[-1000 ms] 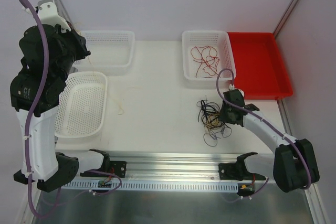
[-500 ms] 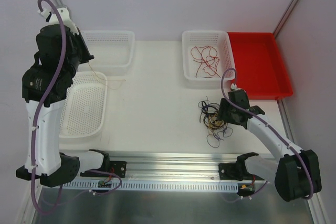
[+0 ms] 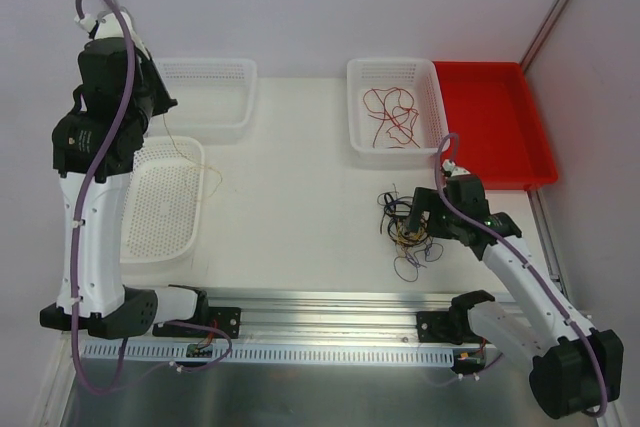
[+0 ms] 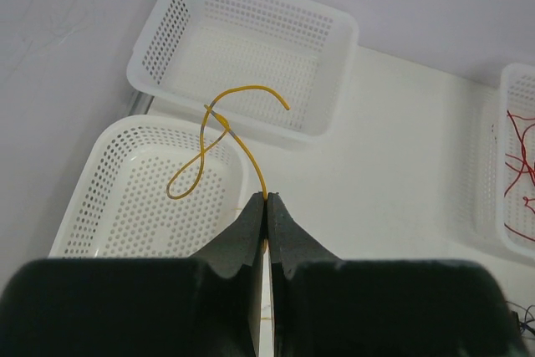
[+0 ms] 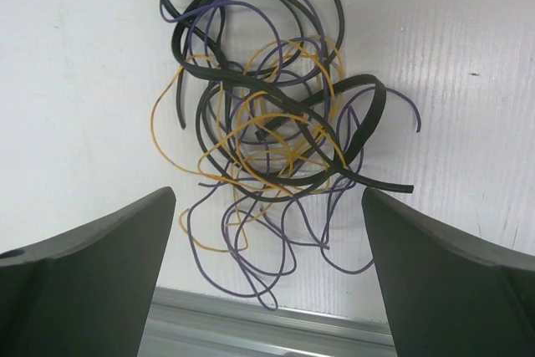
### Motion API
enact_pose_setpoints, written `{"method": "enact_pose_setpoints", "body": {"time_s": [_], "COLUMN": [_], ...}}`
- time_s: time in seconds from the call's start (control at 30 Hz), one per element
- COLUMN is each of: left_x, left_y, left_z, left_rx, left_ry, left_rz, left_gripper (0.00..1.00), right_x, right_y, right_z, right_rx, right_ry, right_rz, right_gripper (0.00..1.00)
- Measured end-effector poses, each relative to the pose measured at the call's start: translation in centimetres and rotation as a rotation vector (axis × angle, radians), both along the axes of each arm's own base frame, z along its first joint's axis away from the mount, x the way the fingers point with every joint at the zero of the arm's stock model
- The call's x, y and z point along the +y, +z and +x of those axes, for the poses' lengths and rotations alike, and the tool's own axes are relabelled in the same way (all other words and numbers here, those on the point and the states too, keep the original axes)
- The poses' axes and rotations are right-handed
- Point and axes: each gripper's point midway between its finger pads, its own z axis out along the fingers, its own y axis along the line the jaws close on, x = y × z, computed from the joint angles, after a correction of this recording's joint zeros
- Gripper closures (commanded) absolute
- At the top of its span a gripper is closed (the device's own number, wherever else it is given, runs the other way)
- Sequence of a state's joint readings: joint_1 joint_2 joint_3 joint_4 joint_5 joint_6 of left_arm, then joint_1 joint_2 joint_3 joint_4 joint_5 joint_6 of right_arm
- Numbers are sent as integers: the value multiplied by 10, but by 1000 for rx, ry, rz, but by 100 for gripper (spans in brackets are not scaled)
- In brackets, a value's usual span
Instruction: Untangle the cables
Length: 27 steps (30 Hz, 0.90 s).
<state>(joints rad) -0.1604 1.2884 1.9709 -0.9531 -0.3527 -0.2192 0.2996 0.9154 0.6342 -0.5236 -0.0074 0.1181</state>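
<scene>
Cables (image 5: 280, 180) of black, purple and yellow-orange lie in a loose knot on the white desk (image 3: 300, 197), close to its near edge and right of centre, with the strands looped over and through one another. The right gripper (image 5: 267, 198) hangs directly above the knot with its jaws spread wide. In the wrist view one finger stands to either side of the heap, and no contact with any strand can be seen. On the left side of the desk the left gripper (image 4: 266, 206) is raised high, its jaws pressed together on a single yellow-orange cable (image 4: 219, 126). In that wrist view the wire comes out from between the fingertips, crosses itself in one loop and ends in a free curl. Behind it sit two white perforated baskets, the far-left basket (image 4: 242, 131) in the far-left corner and the nearer basket (image 4: 109, 135) along the left edge. From above, the held wire shows as a thin line against the right rim of the nearer basket. Red cables (image 3: 390, 112) lie in a third basket (image 3: 392, 63) at the far edge, right of centre. This basket sits just beside a red tray (image 3: 500, 127) in the far-right corner.
</scene>
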Motion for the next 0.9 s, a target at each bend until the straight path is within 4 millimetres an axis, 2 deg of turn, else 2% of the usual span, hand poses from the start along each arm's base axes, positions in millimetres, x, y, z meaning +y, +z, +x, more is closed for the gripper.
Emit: {"method": "enact_pose_setpoints", "body": {"time_s": [0.27,0.4,0.5,0.6,0.7,0.9], "left_x": [28,56,90,119,133,147], "left_y": [18,17,-6,-47,-90,-155], "left_z": [-4,-4,-4,-6,-10,-22], "left_rx": [-58,-71,-24,73,175,295], "left_ry": [113,216,329,422,467,522], "left_rz": [6,22,31,30,12,-14], "left_gripper": [100,100,100,100,100,98], "right_x": [10,16,18,20,21,22], "right_y": [18,18,18,19,18,17], "right_z": [-5,-9,-11,-12,-13,-14], "right_rx": [-33,-19,-18,-16,-11,-2], "right_ry": [65,96,111,123,130,137], "right_rz": [50,69,76,81,83,84], "right_gripper": [3,3,3,3,3,3]}}
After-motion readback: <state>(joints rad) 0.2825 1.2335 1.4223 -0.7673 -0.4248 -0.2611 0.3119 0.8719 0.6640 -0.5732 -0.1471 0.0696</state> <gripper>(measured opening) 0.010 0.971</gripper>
